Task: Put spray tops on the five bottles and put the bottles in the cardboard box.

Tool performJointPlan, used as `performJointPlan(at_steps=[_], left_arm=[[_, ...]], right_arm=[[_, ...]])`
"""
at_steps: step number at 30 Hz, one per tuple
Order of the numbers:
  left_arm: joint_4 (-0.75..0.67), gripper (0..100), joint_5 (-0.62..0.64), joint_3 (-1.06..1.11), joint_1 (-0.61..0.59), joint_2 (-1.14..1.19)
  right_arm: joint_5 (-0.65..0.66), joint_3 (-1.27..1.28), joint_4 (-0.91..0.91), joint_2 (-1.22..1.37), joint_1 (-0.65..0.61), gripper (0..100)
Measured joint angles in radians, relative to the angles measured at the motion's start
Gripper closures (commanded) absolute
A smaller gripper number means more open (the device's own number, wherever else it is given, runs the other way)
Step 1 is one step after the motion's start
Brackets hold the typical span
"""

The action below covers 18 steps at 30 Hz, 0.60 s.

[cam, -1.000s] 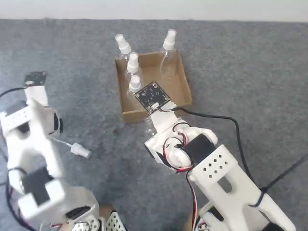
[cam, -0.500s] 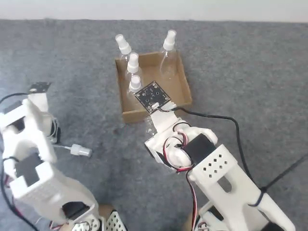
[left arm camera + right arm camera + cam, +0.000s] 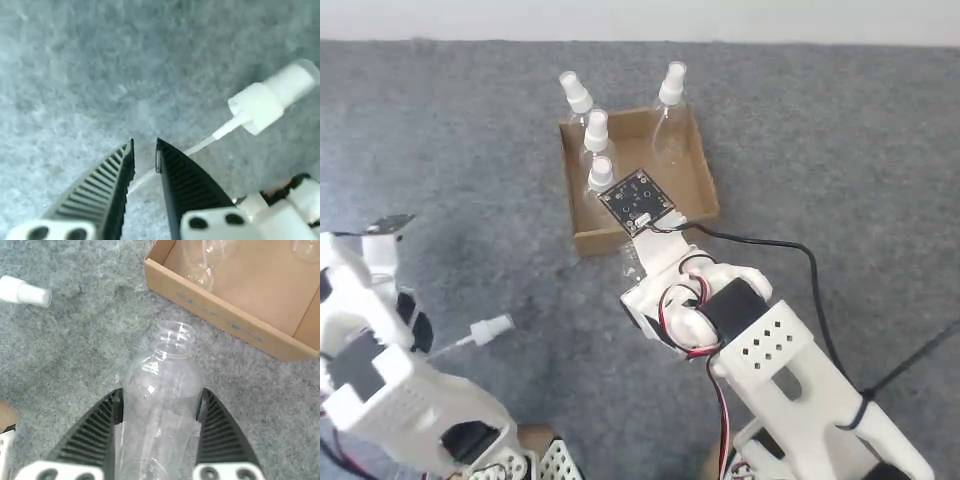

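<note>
My left tool [image 3: 145, 145] sits nearest, low over the grey, carpet-textured surface [image 3: 820, 150]. Its two black ribbed jaws are closed to a narrow slit, above the thin clear dip tube of a white plastic spray top [image 3: 270, 100]. The spray head itself projects clear of the jaws, off to one side. In the high view this spray top [image 3: 492, 330] is over open surface, well apart from the box.

My right tool [image 3: 161, 395] is farther out. Its jaws are spread about as wide as a clear round plastic bottle [image 3: 160, 385] and press against both sides of the bottle body. The bottle neck is open and carries no spray top. The neck points toward the near wall of the box and stops just short of it.

The shallow brown cardboard box [image 3: 590, 240] lies beyond. Four clear bottles fitted with white spray tops [image 3: 595, 128] stand in it.
</note>
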Motion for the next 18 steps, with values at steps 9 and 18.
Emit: performJointPlan(at_steps=[9,18], left_arm=[[0.040,79,-0.063,0.018,-0.020,0.000],[0.120,78,-0.078,-0.098,-0.002,0.000]], right_arm=[[0.000,0.000,0.000,0.000,0.000,95.0],[0.000,0.000,0.000,0.000,0.000,95.0]])
